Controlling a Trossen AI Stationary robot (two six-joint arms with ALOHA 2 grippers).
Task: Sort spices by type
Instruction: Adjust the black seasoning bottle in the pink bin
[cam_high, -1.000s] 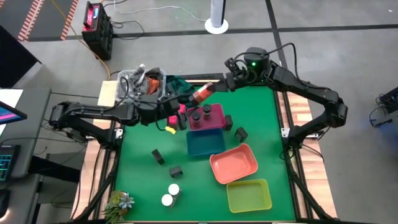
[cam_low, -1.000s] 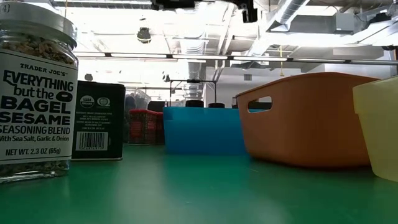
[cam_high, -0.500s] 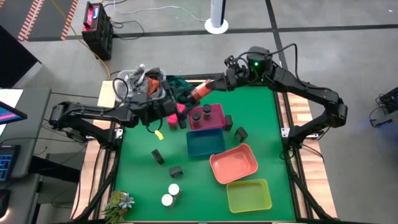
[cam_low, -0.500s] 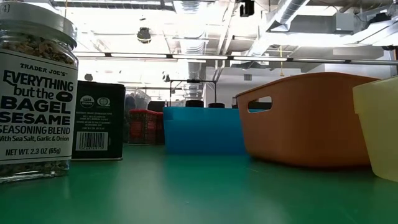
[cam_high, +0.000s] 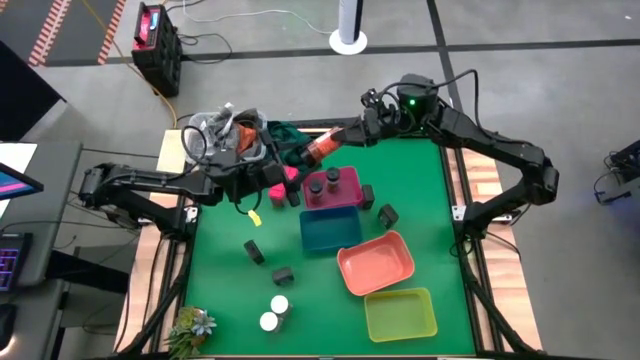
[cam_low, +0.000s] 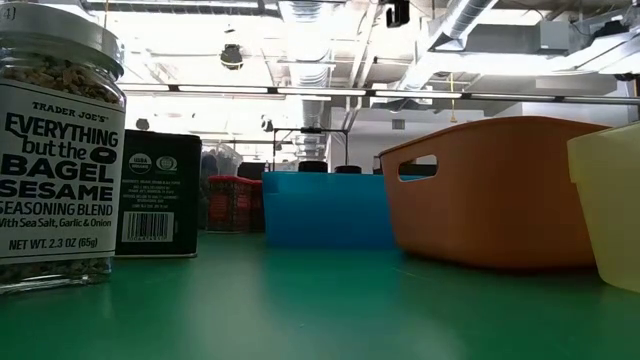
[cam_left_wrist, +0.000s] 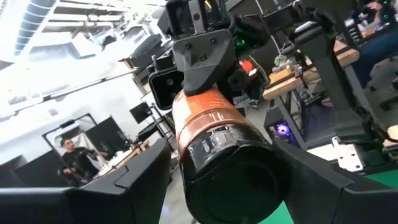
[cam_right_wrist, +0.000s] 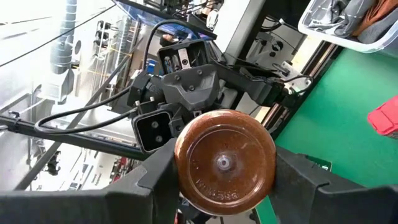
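Observation:
An orange-brown round jar (cam_high: 320, 150) with a dark cap (cam_left_wrist: 230, 180) hangs in the air over the table's far edge. My right gripper (cam_high: 336, 142) is shut on it. My left gripper (cam_high: 297, 161) faces it from the left, open, with one finger on either side of the cap and close to it. A pink block (cam_high: 275, 182) lies below the left gripper. Two dark-capped jars (cam_high: 323, 182) stand in the pink tray (cam_high: 345, 198). Dark boxes (cam_high: 283, 274) and two white-capped jars (cam_high: 273, 312) stand on the green mat. My right gripper pinches the jar's bottom end (cam_right_wrist: 183, 167) between its two fingers (cam_right_wrist: 155, 180). The fingers come about level from the table's far right and lie along the jar. The jar is lifted clear and lies about level, cap end toward my left gripper.
The blue tray (cam_high: 330, 232), salmon tray (cam_high: 376, 263) and yellow-green tray (cam_high: 400, 314) run toward the near right. A clear bin of clutter (cam_high: 230, 135) sits at the far left and a small plant (cam_high: 192, 325) at the near left. Open mat lies on the right.
My left gripper has risen a little and rolled about its own line at the jar's cap, then kept still. The jar stays in my right gripper, which has turned slightly.

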